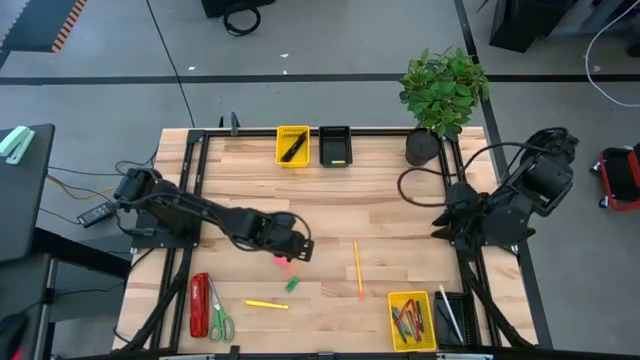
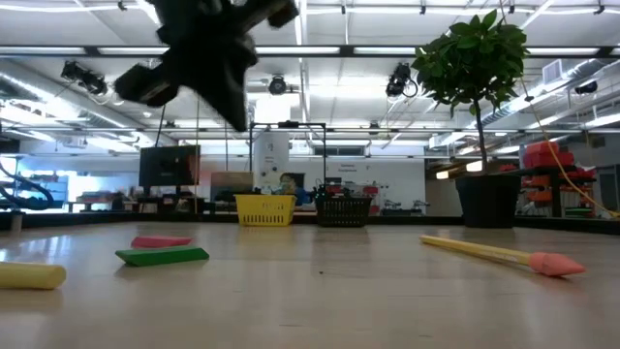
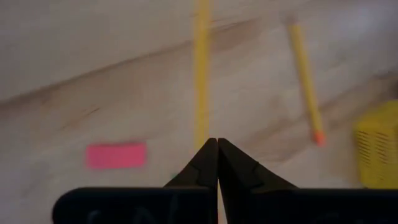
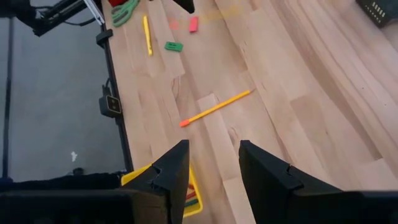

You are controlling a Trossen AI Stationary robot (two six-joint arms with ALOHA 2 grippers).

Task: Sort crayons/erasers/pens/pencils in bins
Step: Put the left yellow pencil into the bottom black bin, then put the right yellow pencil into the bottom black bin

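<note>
Wooden table (image 1: 400, 200) with stationery scattered across its near half. Left gripper (image 1: 300, 250) out over the table middle, fingers (image 3: 205, 163) closed on a thin yellow pencil, hovering just beside the pink eraser (image 1: 281, 260). Green eraser (image 1: 292, 284) lying close by, slightly nearer the front edge. Another yellow pencil (image 1: 266, 304) flat on the wood, near the front. Orange pencil (image 1: 358, 268) lying alone, well right of the erasers, pink tip toward the front edge. Yellow bin (image 1: 292, 145) at the far edge holding a black pen (image 1: 293, 150); black bin (image 1: 335, 145) touching its right side, something green inside. Second yellow bin (image 1: 410, 320) at the front right with crayons (image 1: 407, 320) in it; just beside it, a black bin (image 1: 452, 318) holding pale pencils. Red stapler (image 1: 199, 304) and green-handled scissors (image 1: 219, 318) at the front left. Potted plant (image 1: 440, 95) at the far right corner. Right gripper (image 4: 211, 168) parked at the right edge, fingers apart and empty.
</note>
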